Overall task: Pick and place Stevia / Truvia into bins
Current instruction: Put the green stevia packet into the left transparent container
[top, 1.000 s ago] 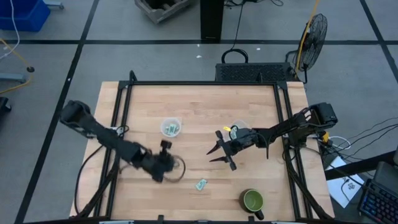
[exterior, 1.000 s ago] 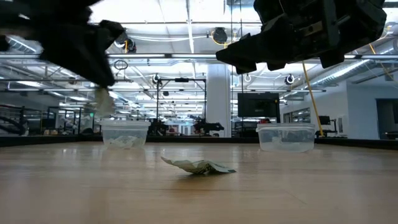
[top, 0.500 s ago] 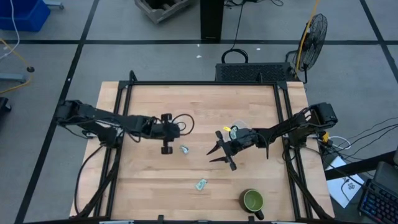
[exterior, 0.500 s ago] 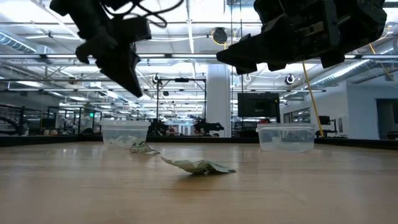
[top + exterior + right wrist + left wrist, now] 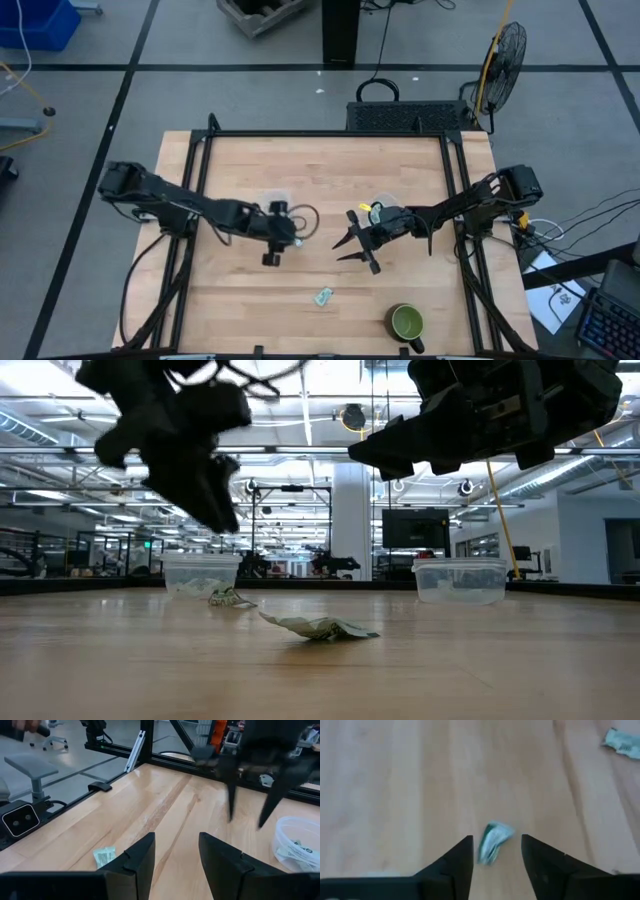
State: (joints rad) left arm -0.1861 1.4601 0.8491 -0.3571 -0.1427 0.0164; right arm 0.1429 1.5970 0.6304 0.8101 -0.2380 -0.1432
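Observation:
My left gripper hangs open above the table, just near of the left clear cup, fingers pointing down. In its wrist view a crumpled green-and-white packet lies on the wood between the two fingertips, untouched. In the low view this packet rests beside the cup's base. A second packet lies flat nearer the near edge. The left cup holds several packets. My right gripper waits open in mid-air, next to the right clear cup.
A green mug stands near the table's near right corner. Black frame rails run along both sides of the table. Bare wood lies between the two arms and along the far side.
My left gripper carried a packet up from the near side toward the left cup and opened. The packet dropped onto the table beside the cup. The gripper has since shifted slightly toward the near edge and lowered, and now stands over the fallen packet. My right arm stayed still.

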